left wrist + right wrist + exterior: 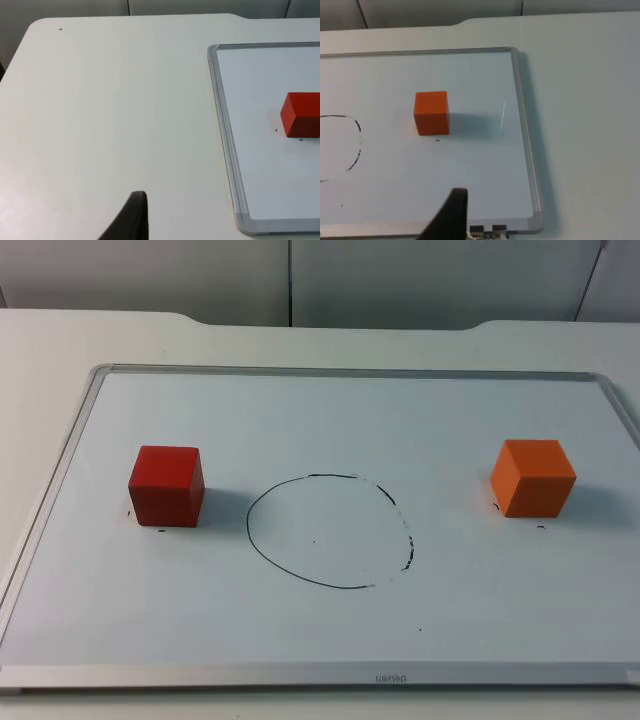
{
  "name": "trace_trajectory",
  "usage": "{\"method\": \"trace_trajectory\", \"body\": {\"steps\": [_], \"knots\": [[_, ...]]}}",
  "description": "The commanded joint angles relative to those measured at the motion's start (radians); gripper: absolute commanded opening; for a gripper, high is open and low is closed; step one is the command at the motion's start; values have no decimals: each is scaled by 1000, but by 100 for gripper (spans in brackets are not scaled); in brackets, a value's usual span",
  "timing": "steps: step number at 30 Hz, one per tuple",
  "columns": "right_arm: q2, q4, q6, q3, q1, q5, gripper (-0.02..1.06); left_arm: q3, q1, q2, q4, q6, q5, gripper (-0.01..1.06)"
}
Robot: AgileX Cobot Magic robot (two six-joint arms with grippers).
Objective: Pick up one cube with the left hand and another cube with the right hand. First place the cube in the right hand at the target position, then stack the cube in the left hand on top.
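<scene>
In the top view, a whiteboard [330, 670] with a metal frame is seen lying on the white table [60, 340]; a red cube [167, 485] stands at the left of the frame, an orange cube [533, 477] at the right, and a hand-drawn black circle [328, 531] is marked between them, well apart from both. In the left wrist view, the left gripper's fingertip [131, 220] is seen over bare table beside the whiteboard's frame, with the red cube resting on the board; the state of its jaws cannot be told. In the right wrist view, the right gripper's fingertip [451, 216] is seen above the whiteboard, near its frame, the orange cube standing on the board beyond it and part of the circle visible; here too the jaw state cannot be told.
</scene>
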Motion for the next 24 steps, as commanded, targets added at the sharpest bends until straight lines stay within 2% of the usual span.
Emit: {"method": "trace_trajectory", "body": {"steps": [1, 12, 24], "knots": [[-1, 9, 0, 4, -8, -2, 105, 6, -7, -5, -2, -5, -9, 105], [7, 30, 0, -46, -8, -17, 104, 6, -7, -5, -2, -5, -9, 105], [358, 31, -18, -195, -8, -35, 104, 6, -7, -5, -2, -5, -9, 105]]}}
